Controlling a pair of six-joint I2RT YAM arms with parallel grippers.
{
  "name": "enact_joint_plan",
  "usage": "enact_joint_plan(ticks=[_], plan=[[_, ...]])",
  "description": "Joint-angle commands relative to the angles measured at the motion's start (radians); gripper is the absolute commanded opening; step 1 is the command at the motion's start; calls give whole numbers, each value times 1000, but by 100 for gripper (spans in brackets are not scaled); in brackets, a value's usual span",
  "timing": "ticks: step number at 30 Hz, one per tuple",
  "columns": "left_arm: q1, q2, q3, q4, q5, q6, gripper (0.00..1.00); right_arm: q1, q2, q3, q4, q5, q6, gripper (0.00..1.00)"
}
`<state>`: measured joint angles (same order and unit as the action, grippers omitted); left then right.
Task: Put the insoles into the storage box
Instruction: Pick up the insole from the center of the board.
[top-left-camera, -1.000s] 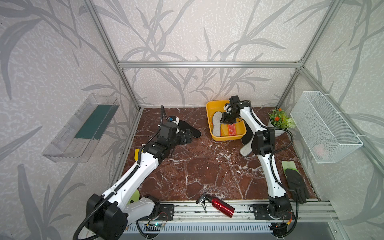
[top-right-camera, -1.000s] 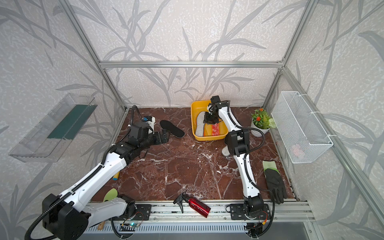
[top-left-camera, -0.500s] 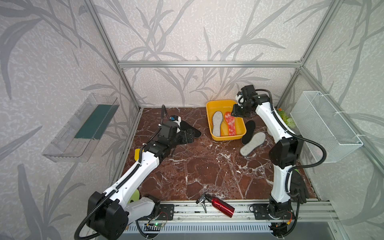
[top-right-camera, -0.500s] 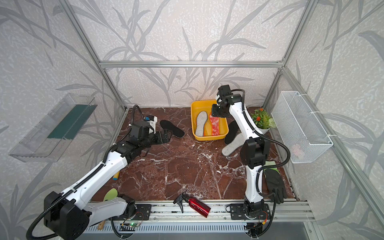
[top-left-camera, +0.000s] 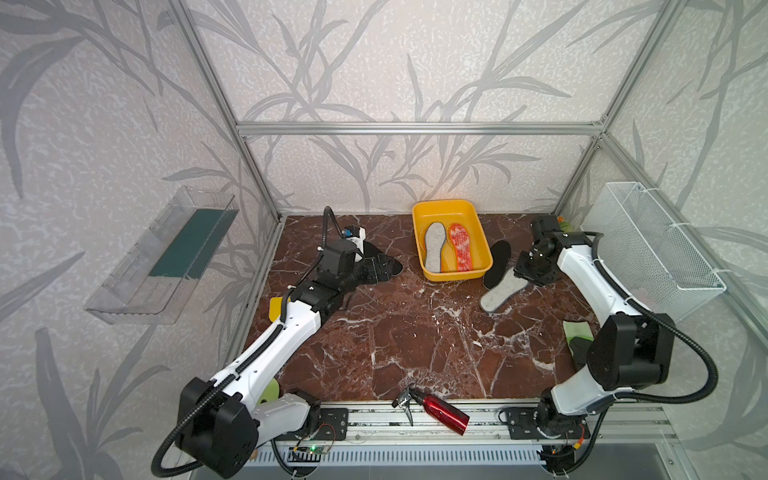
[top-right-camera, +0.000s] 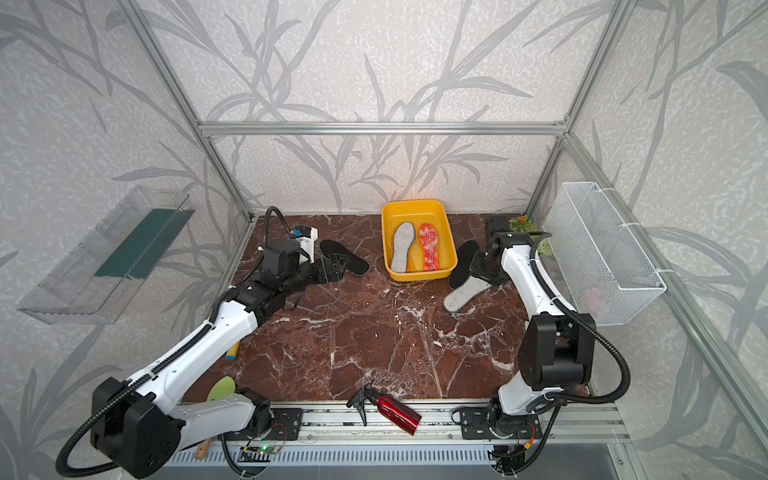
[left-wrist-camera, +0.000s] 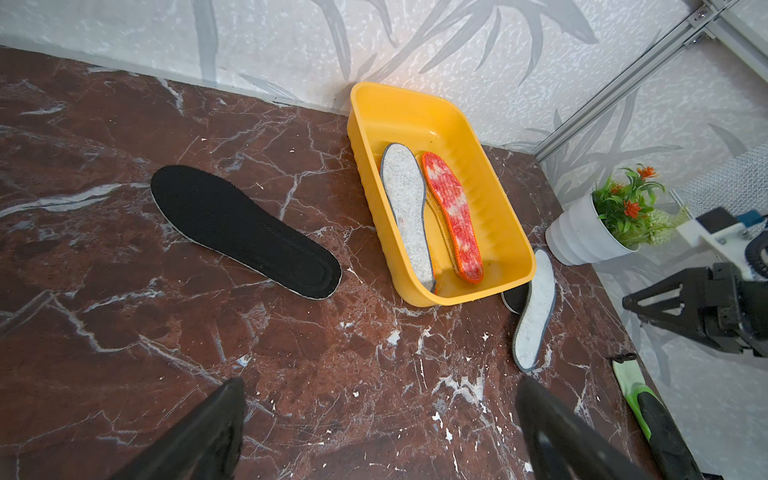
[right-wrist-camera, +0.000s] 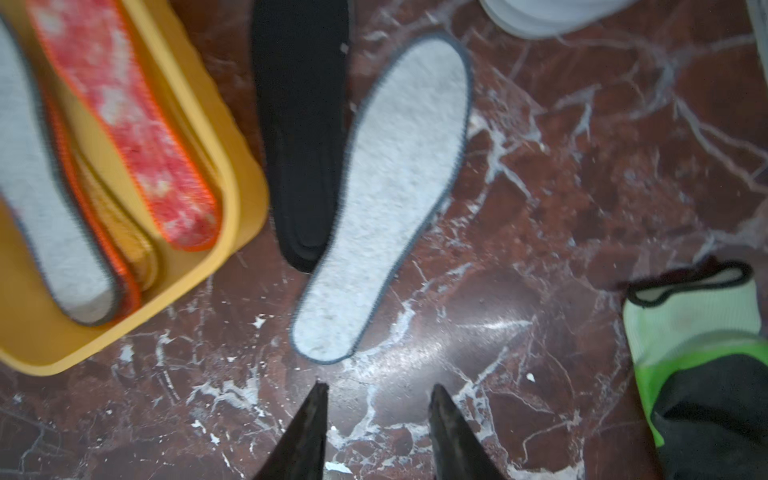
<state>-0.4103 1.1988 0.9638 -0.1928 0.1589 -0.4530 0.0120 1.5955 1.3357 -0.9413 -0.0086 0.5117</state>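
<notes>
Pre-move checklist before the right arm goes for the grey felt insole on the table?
1. Right gripper empty, jaws apart: ok.
2. Grey felt insole flat on the table, ahead of the right gripper: ok.
3. Grey felt insole clear of neighbours: not ok, it overlaps the black insole.
4. Storage box has room: ok, bare floor beside the red-orange insole.
5. Left gripper open, away from the storage box: ok.
6. Enough edge lifted to grasp: cannot tell.
</notes>
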Motion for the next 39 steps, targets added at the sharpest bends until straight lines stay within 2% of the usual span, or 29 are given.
enact_joint_plan(ticks=[1,17,27,39], plan=[[-3,15,-11,28,-3,17,99,-13,-14,-69,44,-33,51,41],[-2,33,12,-39,-16,60,99,-18,200,-108,200,-139,117,42],[-2,33,12,-50,-19,53,99,-25,272,-88,211,-130,165,45],[-2,29,16,-58,-31,50,99,-28,343,-99,242,-94,184,44]])
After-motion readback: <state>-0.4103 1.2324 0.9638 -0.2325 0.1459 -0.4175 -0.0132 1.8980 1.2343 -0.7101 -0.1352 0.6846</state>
